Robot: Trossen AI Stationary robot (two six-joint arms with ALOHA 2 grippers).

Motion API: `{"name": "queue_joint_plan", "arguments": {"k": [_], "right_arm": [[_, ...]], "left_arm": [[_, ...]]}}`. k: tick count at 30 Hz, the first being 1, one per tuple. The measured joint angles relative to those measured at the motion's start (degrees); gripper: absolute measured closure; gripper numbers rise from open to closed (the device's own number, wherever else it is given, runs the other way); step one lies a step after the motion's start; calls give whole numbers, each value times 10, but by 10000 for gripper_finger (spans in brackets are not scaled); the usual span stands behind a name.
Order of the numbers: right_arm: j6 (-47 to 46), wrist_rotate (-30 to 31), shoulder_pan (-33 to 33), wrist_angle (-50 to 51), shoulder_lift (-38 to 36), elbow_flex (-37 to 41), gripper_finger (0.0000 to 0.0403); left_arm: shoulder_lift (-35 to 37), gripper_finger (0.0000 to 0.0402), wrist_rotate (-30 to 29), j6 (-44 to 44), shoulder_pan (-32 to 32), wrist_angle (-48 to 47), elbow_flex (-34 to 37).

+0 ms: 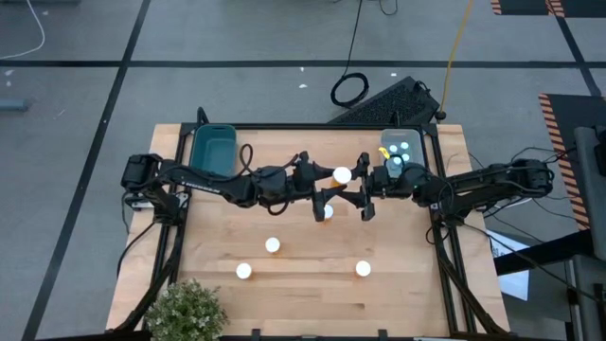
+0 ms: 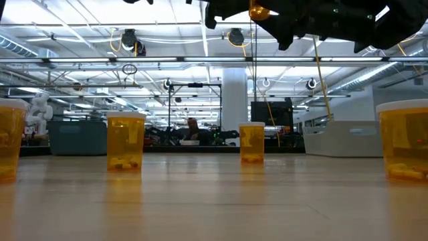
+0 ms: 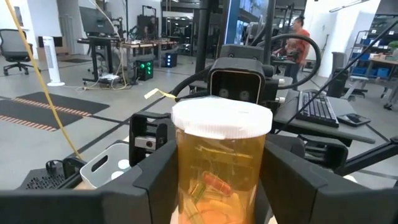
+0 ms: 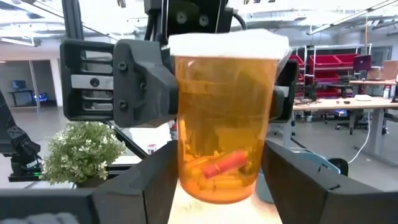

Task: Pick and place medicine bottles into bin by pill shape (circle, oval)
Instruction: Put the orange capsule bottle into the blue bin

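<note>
Orange bottle (image 1: 342, 174), white cap, is held in the air above the counter's (image 1: 303, 284) middle, nearer the far edge, between both arms. Left pincer (image 3: 221, 180) is clamped on its sides; the right wrist view shows those fingers gripping the body from behind. Right pincer (image 4: 217, 180) flanks the same bottle (image 4: 224, 118) with its fingers closed on it, gripping it too.

Wrist views only: pills inside, one red oblong capsule among orange ones; the rest are hard to make out. High view only: teal bin (image 1: 214, 150) at the far left corner, grey bin (image 1: 401, 150) at the far right corner with bottle caps in it, three loose bottles (image 1: 273, 245) toward the near edge, a fourth partly hidden under the arms, plant (image 1: 185, 311) at the near left corner. Low view: four bottles standing, outer two cut off by the frame; the held bottle barely shows at the top.
</note>
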State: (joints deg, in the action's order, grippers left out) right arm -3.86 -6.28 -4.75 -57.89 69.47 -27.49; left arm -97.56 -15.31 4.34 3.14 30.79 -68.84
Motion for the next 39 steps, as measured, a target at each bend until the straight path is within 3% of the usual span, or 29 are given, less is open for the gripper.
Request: {"name": "queue_joint_plan", "arguments": {"k": [8, 17, 30, 39], "right_arm": [[2, -2, 0, 1, 0, 0, 237], [5, -12, 0, 12, 0, 0, 218], [6, -14, 0, 36, 0, 0, 226], [22, -2, -1, 79, -1, 0, 224]], "left_arm": [[0, 197, 0, -7, 0, 1, 0], [0, 195, -1, -18, 0, -18, 0], [72, 50, -14, 19, 2, -197, 0], [164, 35, -14, 53, 4, -361, -1]]}}
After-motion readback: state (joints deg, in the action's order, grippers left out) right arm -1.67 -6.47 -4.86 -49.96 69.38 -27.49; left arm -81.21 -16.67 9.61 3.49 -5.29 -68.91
